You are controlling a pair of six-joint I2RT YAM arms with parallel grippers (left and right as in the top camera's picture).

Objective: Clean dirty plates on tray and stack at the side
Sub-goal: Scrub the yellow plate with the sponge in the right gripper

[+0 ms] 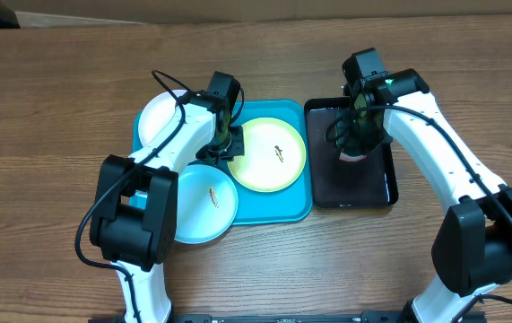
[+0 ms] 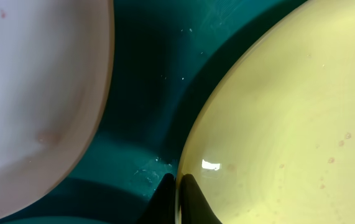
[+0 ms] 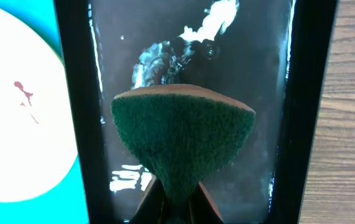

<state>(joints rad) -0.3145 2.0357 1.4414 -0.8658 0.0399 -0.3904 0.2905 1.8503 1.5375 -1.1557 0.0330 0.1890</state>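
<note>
Three plates lie on the turquoise tray: a white plate at the back left, a lime green plate with a brown smear at the right, and a pale blue plate with a smear at the front left. My left gripper is shut on the green plate's left rim, one finger outside and one inside. The white plate shows to its left. My right gripper is shut on a green scouring sponge above the wet black tray.
The glossy black tray holds water and stands right of the turquoise tray. Brown wooden table surrounds both trays. The green plate's edge and smear show at the left of the right wrist view.
</note>
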